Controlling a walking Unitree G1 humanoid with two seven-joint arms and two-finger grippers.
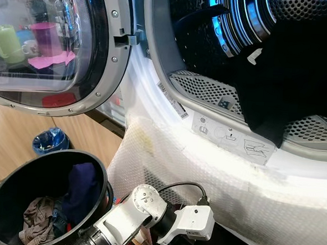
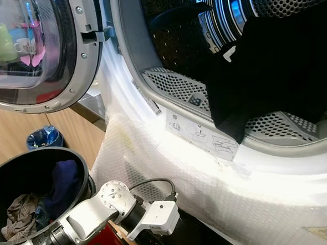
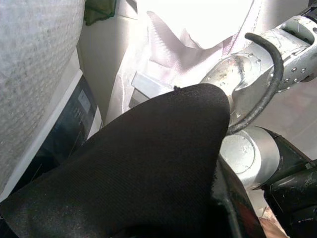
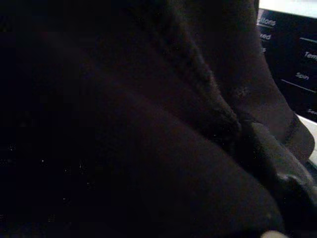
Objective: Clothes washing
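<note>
A black garment (image 1: 299, 81) is hanging across the washer drum (image 1: 210, 89) opening at upper right. Whether either pincer is spread or pinching, I cannot tell. It risks sliding out over the door rim (image 1: 229, 135) toward the laundry bucket (image 1: 15, 185).

Light wooden floor (image 1: 7, 140), small blue-lined bin (image 1: 49, 141), bright daylight on white surfaces

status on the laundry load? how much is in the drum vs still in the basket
Done: washer door is open. In hand: a black garment hangs across the drum mouth, its lower end draped over the rim. Left: the black basket holds a dark blue piece and a brown one. The left arm is beside the basket.
</note>
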